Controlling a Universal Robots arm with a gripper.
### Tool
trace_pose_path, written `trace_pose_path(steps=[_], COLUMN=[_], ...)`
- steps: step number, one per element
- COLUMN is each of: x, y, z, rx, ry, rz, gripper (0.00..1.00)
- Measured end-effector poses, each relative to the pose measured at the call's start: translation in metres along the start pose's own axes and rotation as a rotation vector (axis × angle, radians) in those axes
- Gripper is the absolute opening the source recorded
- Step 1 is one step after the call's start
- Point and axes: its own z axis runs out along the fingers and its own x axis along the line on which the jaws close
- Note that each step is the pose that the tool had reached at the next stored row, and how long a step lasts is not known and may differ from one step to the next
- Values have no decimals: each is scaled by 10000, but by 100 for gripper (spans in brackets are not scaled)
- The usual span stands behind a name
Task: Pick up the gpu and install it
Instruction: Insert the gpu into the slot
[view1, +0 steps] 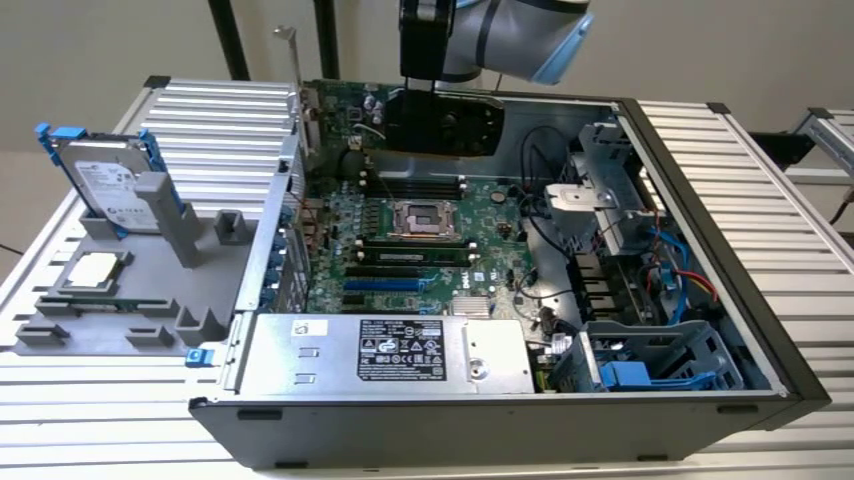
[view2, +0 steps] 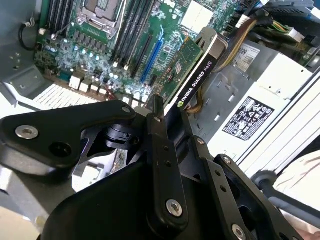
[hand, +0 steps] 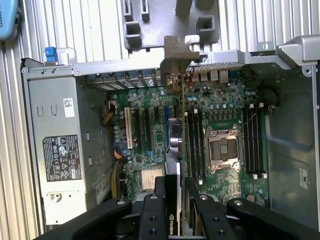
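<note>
- At the exterior view's left you see a grey holder (view1: 140, 300) on the ribbed table (view1: 747, 150), just beside the computer case (view1: 507, 425).
- A hard drive (view1: 114, 185) in a blue frame stands upright in that holder, and a square silver chip (view1: 91, 271) lies flat nearer the front.
- The case lies open, with its power supply (view1: 387, 352) along the near edge.
- Behind the power supply you see the green motherboard (view1: 400, 262), with its empty processor socket (view1: 424, 220) in the middle.
- The graphics card (view1: 447, 125) hangs over the far part of the motherboard, raised above it. Its black cooler faces you and its silver bracket is toward the exterior view's left.
- The gripper (view1: 434, 88) comes down from above and its jaws pinch the card on both faces. In the first wrist view the card (hand: 173, 150) runs edge-on between the fingers (hand: 152, 212).
- In the second wrist view the card (view2: 197, 75) slants away from a finger (view2: 161, 150) toward the slots.
- At the exterior view's right, a blue drive cage (view1: 654, 362) sits in the near corner.
</note>
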Motion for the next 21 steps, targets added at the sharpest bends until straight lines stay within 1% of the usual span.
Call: trace_pose_path(steps=[3,4,7,14,21], x=[0,0,0,0,0], y=[0,0,-1,-1,-2], z=[11,16,25,28,48], rx=[-1,-2,-10,-10,-10], ry=[4,-5,-68,-72,-72], rz=[0,0,0,-2,-3], gripper=[0,0,0,0,0])
